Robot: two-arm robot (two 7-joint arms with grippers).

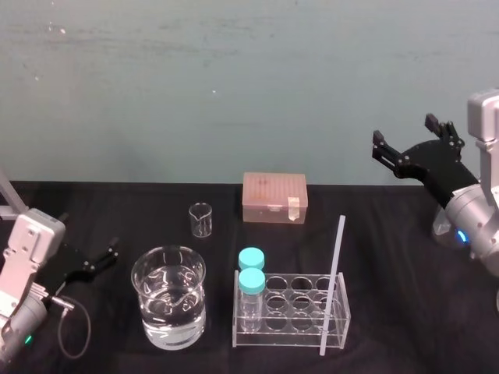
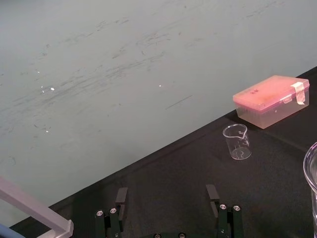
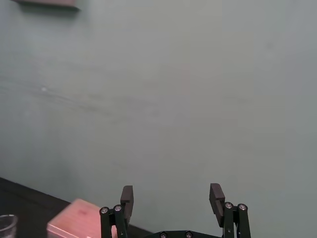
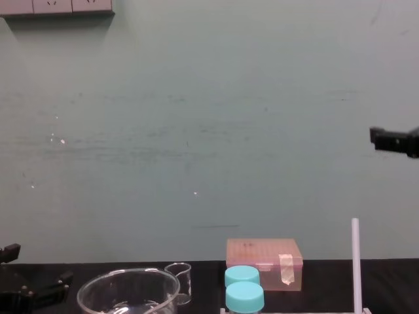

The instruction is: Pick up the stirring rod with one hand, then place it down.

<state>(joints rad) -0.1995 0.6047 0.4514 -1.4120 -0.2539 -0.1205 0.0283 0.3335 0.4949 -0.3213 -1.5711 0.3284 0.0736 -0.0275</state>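
Stirring rod (image 1: 334, 284) stands w/ a slight lean in the right end of the clear tube rack (image 1: 290, 336), rising well above the two blue-capped bottles (image 1: 251, 269) at the rack's left end. Right gripper (image 1: 402, 131) hangs high on the right, well apart from the rod, fingers spread w/ nothing btwn them. Left gripper (image 1: 87, 238) sits low over the black table (image 1: 390, 234) at far left, also spread.

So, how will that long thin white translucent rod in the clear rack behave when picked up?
The long thin white translucent rod is probably stiff and light: it stands unbent in the clear rack. Looking smooth and round, it may slip in the raised right hand or roll once laid down.
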